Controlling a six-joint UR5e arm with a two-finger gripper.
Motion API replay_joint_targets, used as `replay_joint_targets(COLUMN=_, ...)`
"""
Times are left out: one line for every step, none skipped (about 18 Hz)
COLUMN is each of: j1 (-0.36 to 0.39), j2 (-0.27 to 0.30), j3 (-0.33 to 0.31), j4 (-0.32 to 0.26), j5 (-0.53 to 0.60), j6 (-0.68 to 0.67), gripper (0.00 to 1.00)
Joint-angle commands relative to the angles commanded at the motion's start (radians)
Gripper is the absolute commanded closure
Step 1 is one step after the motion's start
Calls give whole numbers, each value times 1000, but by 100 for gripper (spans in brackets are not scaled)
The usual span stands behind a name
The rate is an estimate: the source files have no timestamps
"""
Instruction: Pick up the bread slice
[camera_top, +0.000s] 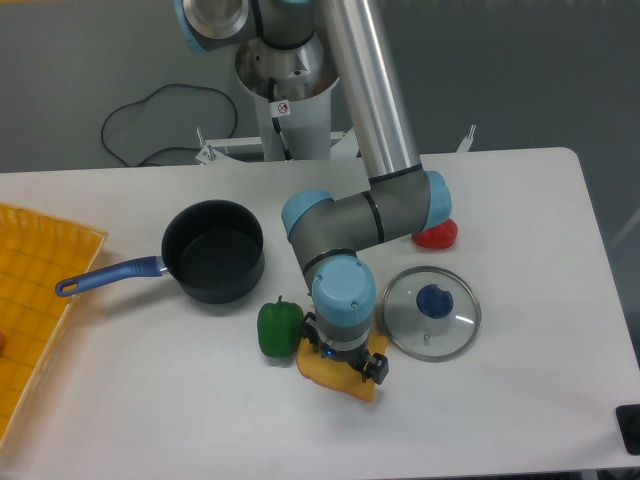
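The bread slice (335, 374), flat and yellow-orange, lies on the white table near its front edge, partly hidden under the arm's wrist. My gripper (345, 362) points straight down over the slice, its black fingers (377, 368) down at the slice's top and right edge. The fingers are open, not closed on the bread.
A green pepper (279, 327) stands right against the slice's left side. A glass lid (432, 313) with a blue knob lies just to the right. A dark pot (212, 250) with a blue handle sits to the left, a red pepper (436, 234) behind the arm, a yellow tray (35, 300) at far left.
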Motion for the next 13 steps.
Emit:
replay_joint_targets(j1=0, j2=-2, j3=0, j4=0, j5=0, j6=0, gripper=0)
replay_joint_targets(j1=0, j2=-2, j3=0, j4=0, j5=2, j6=0, gripper=0)
replay_joint_targets(j1=0, j2=-2, j3=0, j4=0, j5=0, j6=0, gripper=0)
replay_joint_targets(j1=0, j2=-3, j3=2, j4=0, j5=0, j6=0, gripper=0)
replay_joint_targets(j1=0, j2=-2, j3=0, j4=0, j5=0, j6=0, gripper=0)
replay_joint_targets(j1=0, j2=-2, j3=2, j4=-2, j5=0, j6=-5, gripper=0)
replay_joint_targets(j1=0, j2=-2, j3=2, j4=-2, j5=-2, j6=-5, gripper=0)
replay_joint_targets(j1=0, j2=0, j3=2, j4=-2, j5=-2, j6=-3, gripper=0)
replay_joint_targets(j1=2, j2=0, j3=6, j4=-2, j5=-3, j6=-3, gripper=0)
replay_joint_targets(j1=2, j2=2, j3=6, j4=-2, j5=-5, j6=1, gripper=0)
replay_joint_targets(j1=2, j2=3, j3=6, j4=-2, j5=-5, j6=3, gripper=0)
replay_joint_targets(j1=2, j2=2, j3=6, j4=-2, j5=-5, j6=-1, gripper=0)
replay_joint_targets(j1=2, j2=2, j3=8, j4=-2, j5=-5, j6=2, gripper=0)
